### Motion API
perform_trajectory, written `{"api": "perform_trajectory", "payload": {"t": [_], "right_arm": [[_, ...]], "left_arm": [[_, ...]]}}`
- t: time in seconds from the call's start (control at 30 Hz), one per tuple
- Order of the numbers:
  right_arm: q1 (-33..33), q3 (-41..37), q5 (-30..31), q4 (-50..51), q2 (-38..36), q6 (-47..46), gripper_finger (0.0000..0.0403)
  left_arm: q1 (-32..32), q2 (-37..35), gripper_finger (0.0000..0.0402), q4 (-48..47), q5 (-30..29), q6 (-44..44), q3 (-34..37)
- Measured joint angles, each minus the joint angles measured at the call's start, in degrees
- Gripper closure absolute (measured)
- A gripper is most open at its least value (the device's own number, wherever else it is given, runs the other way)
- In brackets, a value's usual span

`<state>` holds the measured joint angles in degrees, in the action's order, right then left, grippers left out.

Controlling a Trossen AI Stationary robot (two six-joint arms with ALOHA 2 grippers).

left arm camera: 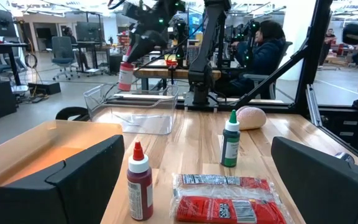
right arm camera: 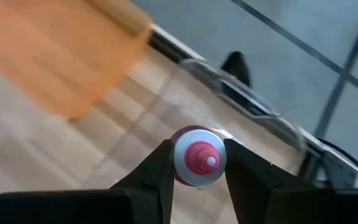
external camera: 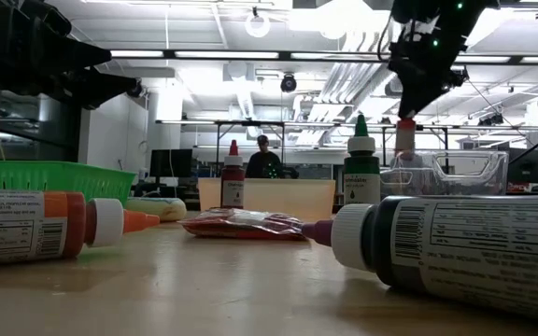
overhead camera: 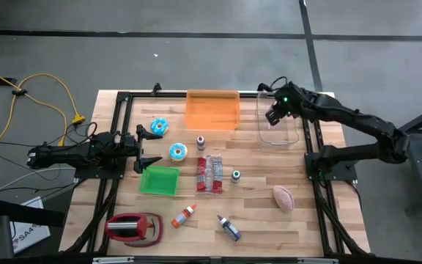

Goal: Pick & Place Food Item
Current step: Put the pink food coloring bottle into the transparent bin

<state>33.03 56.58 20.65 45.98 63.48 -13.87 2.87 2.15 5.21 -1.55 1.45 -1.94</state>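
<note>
My right gripper (overhead camera: 274, 116) is shut on a small pink bottle (left arm camera: 125, 73) with a white cap and pink nozzle (right arm camera: 197, 155). It holds the bottle in the air over the clear bin (overhead camera: 278, 132) at the table's far right. In the low view the bottle (external camera: 405, 136) hangs under the dark fingers, above the bin's rim. An orange bin (overhead camera: 212, 110) stands just left of the clear one. My left gripper (overhead camera: 149, 147) waits open at the table's left side, pointing level, with nothing between its fingers. My right gripper pinches the bottle at its top end, one finger on each side of the white cap (right arm camera: 182, 163). The fingers come from above, slanting down toward the table's far side. The bottle hangs roughly upright below them, cap up, lifted clear of the bin and table.
Mid-table lie a red packet (overhead camera: 210, 174), two blue doughnuts (overhead camera: 159, 126), a green basket (overhead camera: 159, 180), several small bottles (overhead camera: 228, 228) and a pink lump (overhead camera: 283, 197). A red-and-grey object (overhead camera: 132, 227) sits near left. People sit beyond the table.
</note>
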Motion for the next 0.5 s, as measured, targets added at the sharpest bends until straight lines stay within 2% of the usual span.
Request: {"api": "perform_trajectory", "payload": {"t": [0.3,0.5], "right_arm": [[8.98,0.0,-2.61,-1.17,2.18,3.58,0.0295],[12.43,0.0,-2.78,-1.69,6.25,4.55,0.0295]], "left_arm": [[0.0,0.0,0.0003,0.01,-0.02,0.0,0.0],[0.0,0.0,0.0003,0.01,-0.02,0.0,0.0]]}}
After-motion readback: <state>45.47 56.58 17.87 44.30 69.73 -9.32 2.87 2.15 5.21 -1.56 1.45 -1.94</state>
